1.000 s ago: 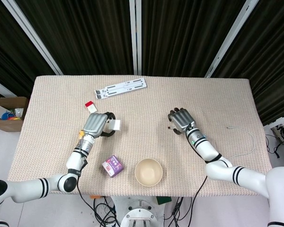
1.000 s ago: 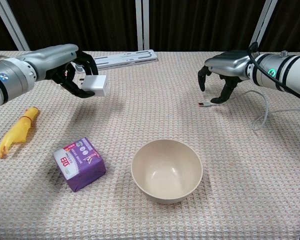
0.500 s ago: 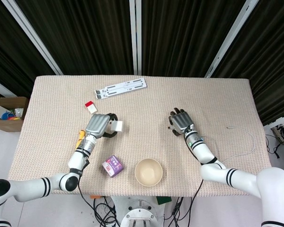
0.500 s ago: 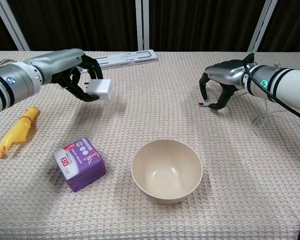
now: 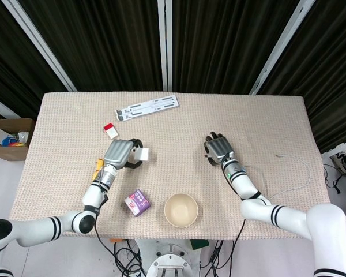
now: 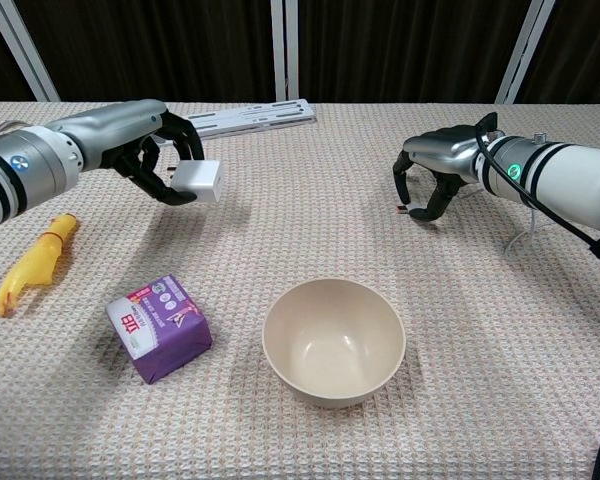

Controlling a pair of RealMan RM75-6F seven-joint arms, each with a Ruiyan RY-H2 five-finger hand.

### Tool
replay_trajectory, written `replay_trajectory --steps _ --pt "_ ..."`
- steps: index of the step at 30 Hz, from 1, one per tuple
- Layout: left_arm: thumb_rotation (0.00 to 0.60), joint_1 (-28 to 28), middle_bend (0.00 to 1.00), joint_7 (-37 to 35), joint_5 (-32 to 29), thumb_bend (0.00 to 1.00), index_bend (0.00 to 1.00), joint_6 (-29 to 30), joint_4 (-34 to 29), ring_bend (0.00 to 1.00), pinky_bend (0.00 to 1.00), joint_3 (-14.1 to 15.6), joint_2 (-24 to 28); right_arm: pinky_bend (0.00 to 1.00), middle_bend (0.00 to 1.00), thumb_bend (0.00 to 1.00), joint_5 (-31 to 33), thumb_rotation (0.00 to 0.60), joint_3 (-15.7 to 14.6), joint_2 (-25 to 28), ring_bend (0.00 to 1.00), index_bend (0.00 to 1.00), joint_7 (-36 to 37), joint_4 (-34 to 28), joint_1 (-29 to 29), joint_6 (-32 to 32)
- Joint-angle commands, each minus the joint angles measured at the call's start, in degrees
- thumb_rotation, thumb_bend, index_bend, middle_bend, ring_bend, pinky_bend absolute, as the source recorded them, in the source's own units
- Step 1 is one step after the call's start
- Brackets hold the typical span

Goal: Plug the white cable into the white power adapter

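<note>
While the left hand (image 6: 150,150) holds the white power adapter (image 6: 199,180) up over the counter (image 6: 300,230), the right hand (image 6: 432,175) pinches the plug end of the white cable (image 5: 303,173). That cable looks thin, light and floppy, so hold it right by the plug. No writing can be read on either.

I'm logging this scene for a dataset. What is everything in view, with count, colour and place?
adapter: one, white, held above the table's left part
cable: one, white, looped at the table's right edge, plug end at the right hand
bowl: one, beige, front centre
packet: one, purple, left of the bowl
yellow toy: one, left edge
strip: one, white, table's far side
red-white item: one, behind the left hand
left hand: grips the adapter
right hand: holds the cable's plug
</note>
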Motion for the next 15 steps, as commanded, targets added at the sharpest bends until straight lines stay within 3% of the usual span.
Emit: replay_trajectory --steps 1,15 --pt "0.556 0.09 0.53 -0.17 0.17 0.22 0.60 0.00 0.05 0.73 0.97 0.06 0.03 0.21 0.23 0.42 0.37 0.600 -0.24 -0.01 0.06 0.54 -0.41 0.05 0.06 0.12" --pt "0.557 0.05 0.53 -0.79 0.72 0.22 0.60 -0.66 0.86 0.73 0.97 0.04 -0.12 0.21 0.24 0.43 1.98 0.600 -0.69 -0.41 0.06 0.57 -1.72 0.25 0.50 0.46"
